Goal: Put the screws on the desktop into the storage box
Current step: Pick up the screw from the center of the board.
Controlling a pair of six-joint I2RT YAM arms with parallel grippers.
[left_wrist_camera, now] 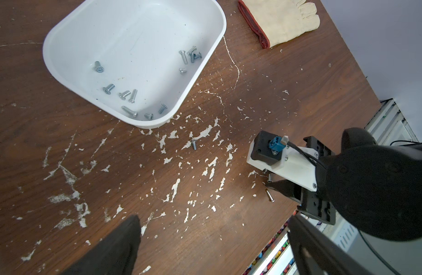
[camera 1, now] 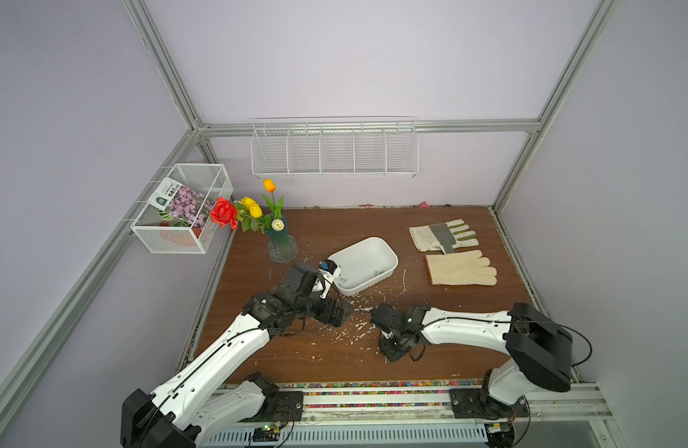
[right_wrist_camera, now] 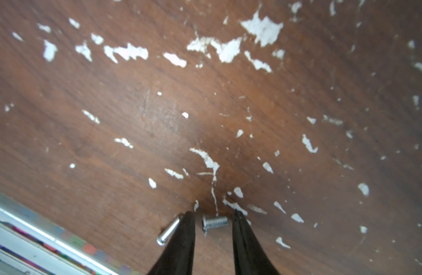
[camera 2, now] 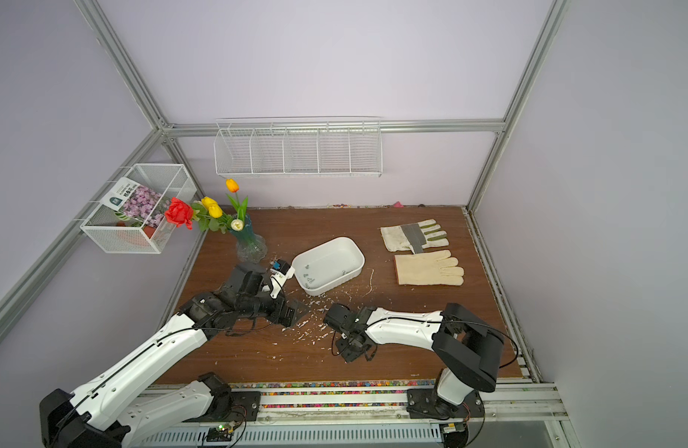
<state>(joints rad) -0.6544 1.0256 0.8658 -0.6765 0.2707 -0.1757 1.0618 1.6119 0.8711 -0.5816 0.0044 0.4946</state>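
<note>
Flat screw (right_wrist_camera: 215,223), axis across right gripper (right_wrist_camera: 213,213)

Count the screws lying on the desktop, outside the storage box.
3 screws. One lies near the storage box; one lies between the fingers of the right gripper; a longer one just outside one finger. Others may hide under the arms.

Both top views: I read bright, even, diffuse light from above. Only faint, soft shadows on bench (camera 1: 334,225). Wide-angle stretch toward corners. Left wrist view crisp, no glare. Right wrist view soft overall. Right claw (right_wrist_camera: 213,212) and screw (right_wrist_camera: 216,223) between its tips are out of focus.
</note>
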